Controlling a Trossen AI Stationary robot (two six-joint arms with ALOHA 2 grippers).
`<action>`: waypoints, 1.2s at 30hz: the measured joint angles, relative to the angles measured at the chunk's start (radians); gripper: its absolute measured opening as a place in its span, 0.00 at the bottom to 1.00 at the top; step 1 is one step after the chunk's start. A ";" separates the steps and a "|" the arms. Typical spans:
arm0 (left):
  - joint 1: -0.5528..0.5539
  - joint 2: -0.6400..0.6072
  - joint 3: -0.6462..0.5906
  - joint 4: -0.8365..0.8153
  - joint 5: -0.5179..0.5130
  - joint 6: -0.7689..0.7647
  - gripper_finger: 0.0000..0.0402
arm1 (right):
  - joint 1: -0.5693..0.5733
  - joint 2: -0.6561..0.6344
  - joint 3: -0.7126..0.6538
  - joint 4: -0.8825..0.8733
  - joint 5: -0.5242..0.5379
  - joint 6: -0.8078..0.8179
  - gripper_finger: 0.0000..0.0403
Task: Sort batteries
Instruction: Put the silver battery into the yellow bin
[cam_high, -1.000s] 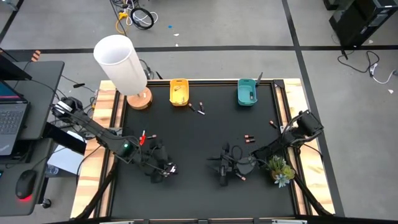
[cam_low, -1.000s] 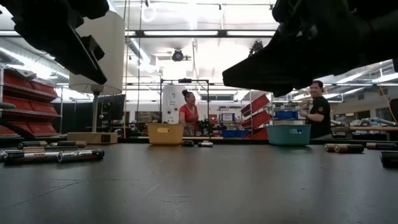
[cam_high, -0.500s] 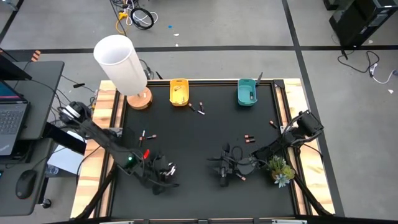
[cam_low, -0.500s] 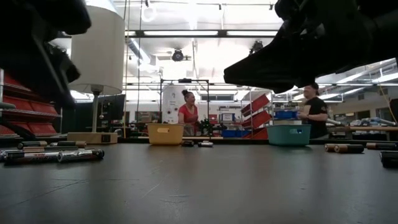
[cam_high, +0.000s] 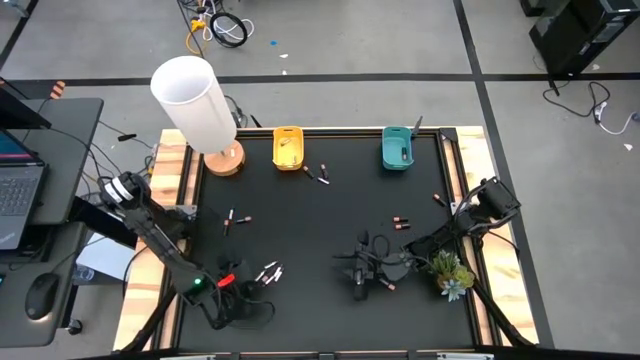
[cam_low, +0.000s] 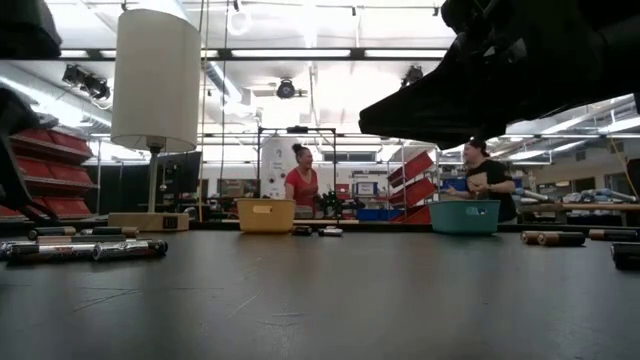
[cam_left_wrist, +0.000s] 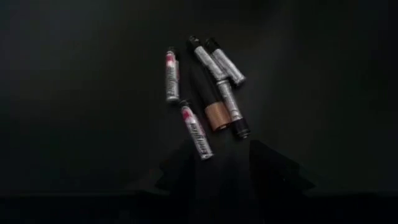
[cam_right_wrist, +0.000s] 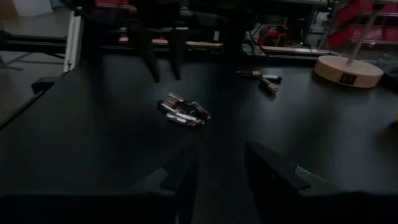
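The nearest work was a small cluster of batteries (cam_high: 268, 272) lying on the dark surface (cam_high: 330, 225) toward its near-left part. The left end effector (cam_high: 232, 305) was found at the near-left edge, and from it the cluster lay at about one o'clock in the high view, close by but not touched. In the left wrist view the same cluster (cam_left_wrist: 205, 93) was seen just ahead of the two dark fingers (cam_left_wrist: 264, 165), which stood parted with nothing between them. About six cells were counted: silver ones and one dark cell with a copper band (cam_left_wrist: 216, 116). Their long axes ran roughly parallel, pointing away from the fingers rather than across them, and several lay touching, so it was judged that a wrist turn and a careful choice of an outer cell would be needed before any closing.

The right end effector (cam_high: 362, 272) was seen over the near-middle of the surface, its fingers (cam_right_wrist: 270, 168) likewise apart and empty; from it the cluster lay at about nine o'clock, well apart. The left arm was therefore judged the nearer.

Other batteries (cam_high: 400, 224) lay at about one o'clock from the right end effector, near it. The yellow bin (cam_high: 288, 147) and the teal bin (cam_high: 397, 148) stood along the far edge, at about eleven to two o'clock from both arms.
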 joint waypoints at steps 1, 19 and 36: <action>-0.007 0.005 -0.001 0.000 -0.011 -0.007 0.38 | 0.002 0.000 0.000 0.003 -0.006 0.000 0.35; -0.020 0.158 -0.001 0.017 -0.047 -0.047 0.38 | 0.016 -0.001 0.000 0.043 -0.011 -0.016 0.34; 0.006 0.164 -0.003 -0.015 -0.100 -0.111 0.38 | 0.016 -0.001 0.000 0.043 -0.010 -0.008 0.33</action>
